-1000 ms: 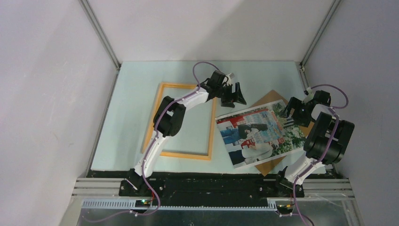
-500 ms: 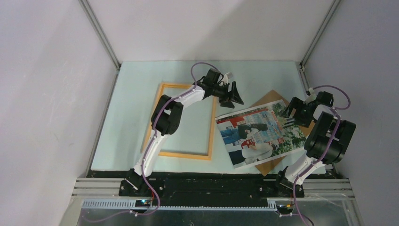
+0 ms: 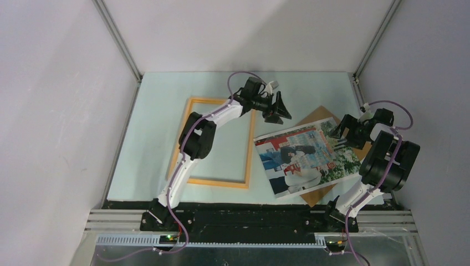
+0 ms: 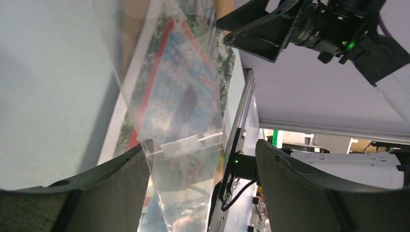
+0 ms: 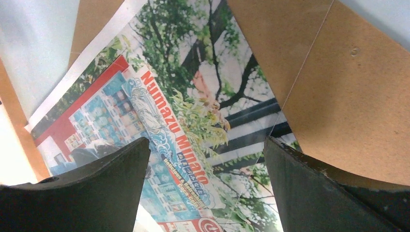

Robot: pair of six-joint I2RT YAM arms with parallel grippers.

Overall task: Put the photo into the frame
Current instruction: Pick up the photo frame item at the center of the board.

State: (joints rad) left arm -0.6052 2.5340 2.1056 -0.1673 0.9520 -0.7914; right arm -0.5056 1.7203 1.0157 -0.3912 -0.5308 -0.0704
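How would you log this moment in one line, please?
left gripper open near frame | right gripper open over photo | photo on backing board, beside frame

The white-and-black left arm (image 3: 176, 180) and its twin, the right arm (image 3: 354, 197), are each wearing smooth white plastic links between bulky matte black joint housings. A thin purple cable (image 3: 244, 73) is looping off the left wrist and trailing down the links; a second purple cable (image 3: 394, 102) is doing likewise on the right. Flat black base plates (image 3: 159, 219) are sitting under both. The left arm's broad, curved fingers (image 4: 96, 183) and the right arm's matching fingers (image 5: 82, 193) are showing a dull charcoal finish, possibly rubbery. A tiny green light (image 4: 346, 44) is glowing beside the right wrist's ribbed black camera barrel (image 4: 314, 29).
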